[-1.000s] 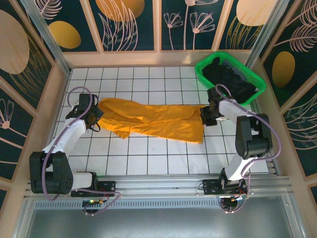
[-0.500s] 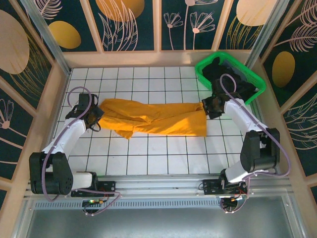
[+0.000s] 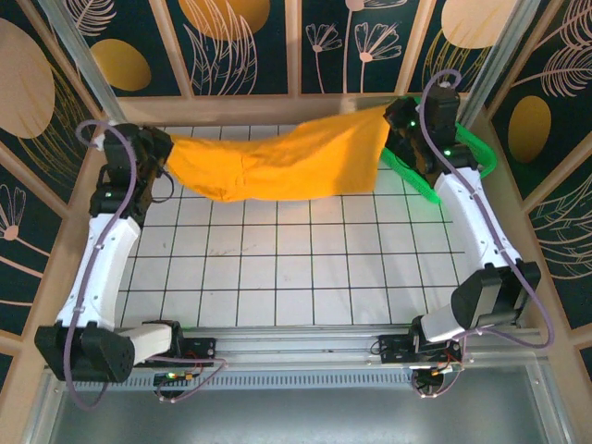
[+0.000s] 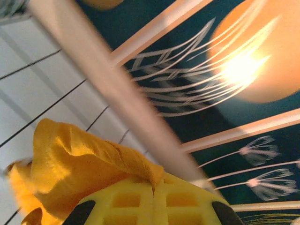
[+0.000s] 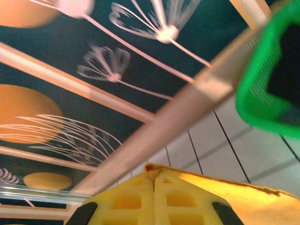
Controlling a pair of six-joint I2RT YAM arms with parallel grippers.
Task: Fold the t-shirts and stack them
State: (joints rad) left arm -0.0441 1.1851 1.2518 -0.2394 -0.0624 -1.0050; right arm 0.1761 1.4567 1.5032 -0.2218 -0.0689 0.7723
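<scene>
Orange-yellow t-shirt hung above the tabletop, left jaws and right jaws clenched on its ends. We judged even, taut lowering best.

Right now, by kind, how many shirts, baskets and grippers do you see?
Orange-yellow cloth t-shirt: 1
Green plastic mesh basket: 1
Two-finger grippers: 2 (left gripper, right gripper)
Total: 4

Matt, creased cloth — t-shirt
</scene>
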